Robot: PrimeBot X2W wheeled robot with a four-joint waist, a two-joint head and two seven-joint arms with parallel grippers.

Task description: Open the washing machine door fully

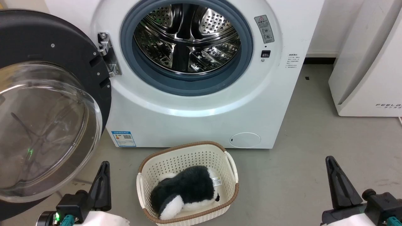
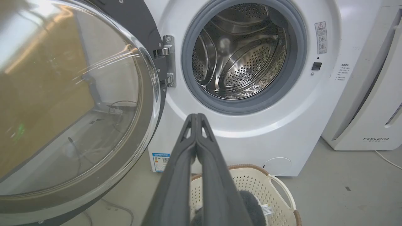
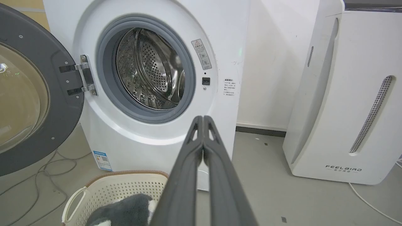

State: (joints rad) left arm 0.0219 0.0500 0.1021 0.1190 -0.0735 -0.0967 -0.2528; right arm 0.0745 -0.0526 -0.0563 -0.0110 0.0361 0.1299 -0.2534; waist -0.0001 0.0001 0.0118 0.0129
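Washing machine door (image 1: 47, 125) stood wide open at the left of the frame. Left hand (image 2: 197, 117) and right hand (image 3: 203, 118) sat low, both pinched closed, gripping nothing.

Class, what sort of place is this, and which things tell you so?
Probably a laundry corner: a washing machine with its door swung open, and a perforated basket on the grey floor before it.
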